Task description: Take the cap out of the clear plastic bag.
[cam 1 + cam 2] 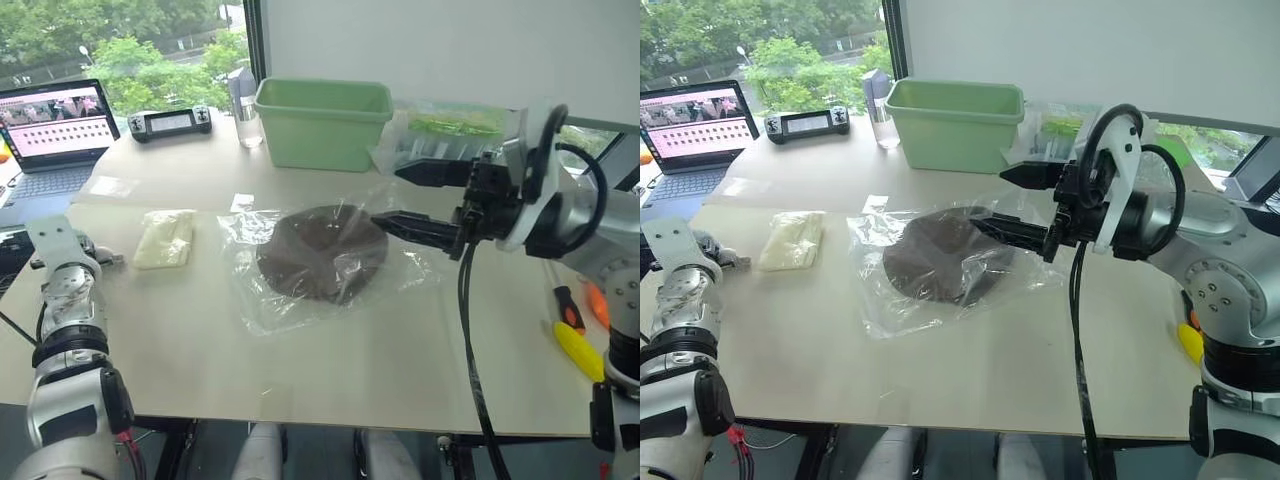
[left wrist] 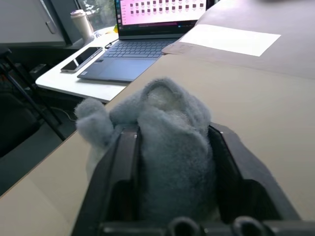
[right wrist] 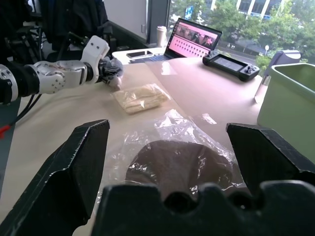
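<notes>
Brown and floppy, the cap [image 1: 322, 252] lies inside the clear plastic bag [image 1: 250, 295] at the middle of the frame, on the table [image 1: 330, 370]. Right of it, the right gripper [image 1: 400, 198] hovers with its fingers spread wide, the lower tip over the bag's right edge. At the left edge, the left gripper [image 2: 172, 147] has a grey-blue plush toy [image 2: 162, 123] between its fingers, near a cream packet [image 1: 165, 238]

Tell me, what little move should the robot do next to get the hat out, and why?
Probably lower the open right gripper onto the near edge of the clear plastic bag and pinch it. The cap is inside the bag, the gripper hovers well above it, and the left gripper is busy at the table's edge with the grey plush toy between its fingers.
</notes>
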Tool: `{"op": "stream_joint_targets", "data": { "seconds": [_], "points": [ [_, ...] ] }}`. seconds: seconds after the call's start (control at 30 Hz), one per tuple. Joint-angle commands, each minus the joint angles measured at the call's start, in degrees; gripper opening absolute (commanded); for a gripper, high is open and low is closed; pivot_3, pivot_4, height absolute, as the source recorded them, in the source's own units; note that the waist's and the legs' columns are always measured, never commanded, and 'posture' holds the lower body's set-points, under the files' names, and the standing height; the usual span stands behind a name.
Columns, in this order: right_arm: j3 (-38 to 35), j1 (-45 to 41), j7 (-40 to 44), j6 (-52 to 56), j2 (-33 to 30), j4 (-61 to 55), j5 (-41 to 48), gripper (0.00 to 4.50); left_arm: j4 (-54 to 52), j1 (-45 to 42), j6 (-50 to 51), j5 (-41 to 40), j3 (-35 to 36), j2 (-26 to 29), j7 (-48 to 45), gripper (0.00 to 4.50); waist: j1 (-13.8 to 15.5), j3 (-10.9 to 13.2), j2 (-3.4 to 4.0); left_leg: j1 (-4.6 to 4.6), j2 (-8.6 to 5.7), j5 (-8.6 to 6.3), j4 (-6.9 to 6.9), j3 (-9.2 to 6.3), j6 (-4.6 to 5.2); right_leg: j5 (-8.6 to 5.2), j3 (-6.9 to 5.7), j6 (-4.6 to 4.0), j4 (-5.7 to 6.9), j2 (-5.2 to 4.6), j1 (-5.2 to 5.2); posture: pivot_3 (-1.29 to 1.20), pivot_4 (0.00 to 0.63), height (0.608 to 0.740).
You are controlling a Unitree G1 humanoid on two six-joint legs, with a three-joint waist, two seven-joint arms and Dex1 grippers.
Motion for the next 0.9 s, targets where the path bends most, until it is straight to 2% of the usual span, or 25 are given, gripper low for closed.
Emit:
{"op": "stream_joint_targets", "data": {
  "seconds": [0.03,0.13,0.3,0.43,0.53,0.6,0.73,0.83,0.9],
  "points": [
    [-1.09,-1.5,0.4,-0.47,-0.28,-0.72,0.14,4.5,0.48,0.52,-0.19,-0.61,0.16,-0.27,0.71,3.48,-0.02,0.0,0.0,0.0,0.0,0.01,0.0,0.0,-0.02,0.01,0.0,0.01,0.0,-0.01,0.0,0.0,0.15,0.74],
    [-1.19,-1.25,0.52,-0.33,-0.48,-0.83,0.09,4.5,0.2,0.93,-1.22,-1.02,1.76,0.77,4.76,4.47,-0.12,0.0,0.0,0.0,0.0,0.02,0.0,0.01,-0.04,0.02,0.01,0.04,-0.01,-0.01,0.0,0.0,0.15,0.74],
    [-1.86,-0.07,0.66,0.39,-0.66,-1.68,1.3,4.5,-7.67,-0.9,-17.98,-6.16,7.27,-2.1,5.54,4.47,-0.13,0.0,-0.02,0.0,0.09,0.02,0.0,0.04,-0.03,0.07,-0.01,-0.04,-0.04,0.04,-0.03,0.0,0.15,0.74],
    [-2.01,0.55,1.1,1.37,-1.34,-2.47,2.52,4.5,-16.11,-1.7,-23.57,-3.68,3.56,-4.18,4.49,4.47,-0.03,-0.01,-0.07,-0.03,0.09,0.02,0.0,0.07,-0.04,0.13,-0.02,-0.09,-0.12,0.01,0.0,0.0,0.15,0.74],
    [-2.05,0.73,1.92,3.82,-2.47,-2.62,4.52,4.5,-22.95,-2.4,-23.51,-2.39,-2.61,-5.69,-2.28,4.47,0.01,-0.01,-0.08,-0.06,0.08,0.03,0.0,0.1,-0.04,0.2,0.0,-0.04,-0.22,0.02,0.03,0.0,0.15,0.74],
    [-1.69,1.16,2.66,4.78,-3.48,-3.03,5.17,4.5,-26.74,-3.15,-20.36,-5.79,-5.91,-7.74,-9.8,4.47,0.03,-0.01,-0.08,-0.06,0.08,0.03,0.01,0.11,-0.04,0.25,0.0,-0.02,-0.31,0.02,0.07,0.0,0.15,0.74],
    [-1.23,1.17,2.31,4.82,-3.77,-2.99,4.35,4.5,-37.56,-0.26,-4.37,-13.82,-14.34,-9.75,-27.65,4.47,-0.28,-0.01,-0.08,-0.08,0.09,0.04,0.01,0.15,-0.04,0.39,0.04,0.04,-0.6,0.05,0.14,0.0,0.15,0.74],
    [-1.09,1.13,1.96,4.96,-3.6,-3.31,4.38,4.5,-51.66,5.98,13.0,-24.31,-20.49,-5.9,-42.87,4.47,-1.77,-0.01,-0.08,-0.12,0.11,0.04,0.0,0.2,-0.03,0.39,0.14,0.06,-0.63,0.07,0.08,0.0,0.15,0.74],
    [-0.95,1.29,1.81,5.02,-3.64,-3.59,4.24,4.5,-58.23,9.48,20.06,-26.52,-23.28,-1.45,-49.55,4.47,-2.99,0.0,-0.06,-0.19,0.25,0.02,-0.07,0.23,-0.04,0.38,0.18,0.03,-0.65,0.18,-0.02,0.0,0.15,0.74]
  ]
}}
